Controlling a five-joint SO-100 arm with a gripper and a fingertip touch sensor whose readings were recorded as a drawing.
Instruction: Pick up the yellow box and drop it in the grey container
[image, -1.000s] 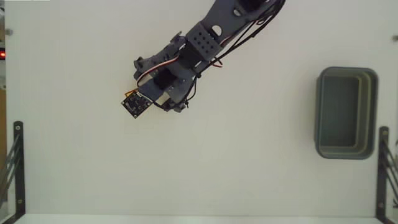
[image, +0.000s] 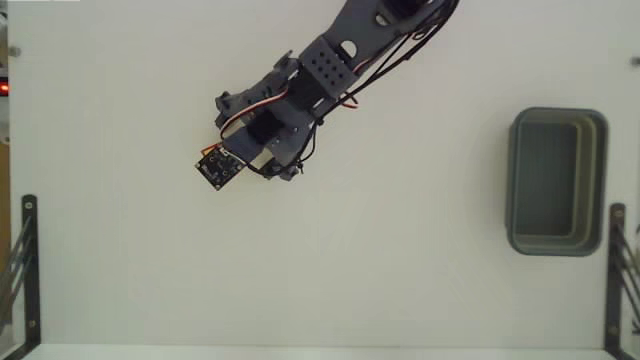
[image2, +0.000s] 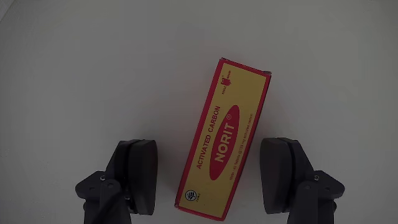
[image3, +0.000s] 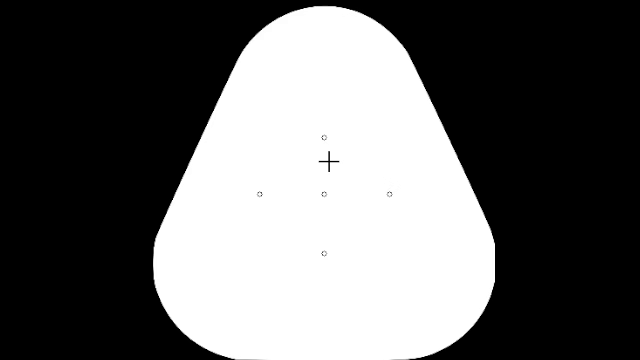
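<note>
Only the fixed view shows the grey container (image: 557, 182), sitting far right on the white surface (image: 400, 290), well apart from the arm (image: 330, 70). There the yellow box is almost entirely hidden under the arm. The wrist view reveals the yellow box (image2: 225, 140) (labelled "NORIT activated carbon") lying flat and tilted between the fingers of the gripper (image2: 211, 177), which is spread wide, gaps on both sides.

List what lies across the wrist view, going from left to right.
Left finger of the end effector → yellow box, lying flat on the white table between the two fingers → right finger. The jaws stand open, with a gap on each side of the box.
</note>
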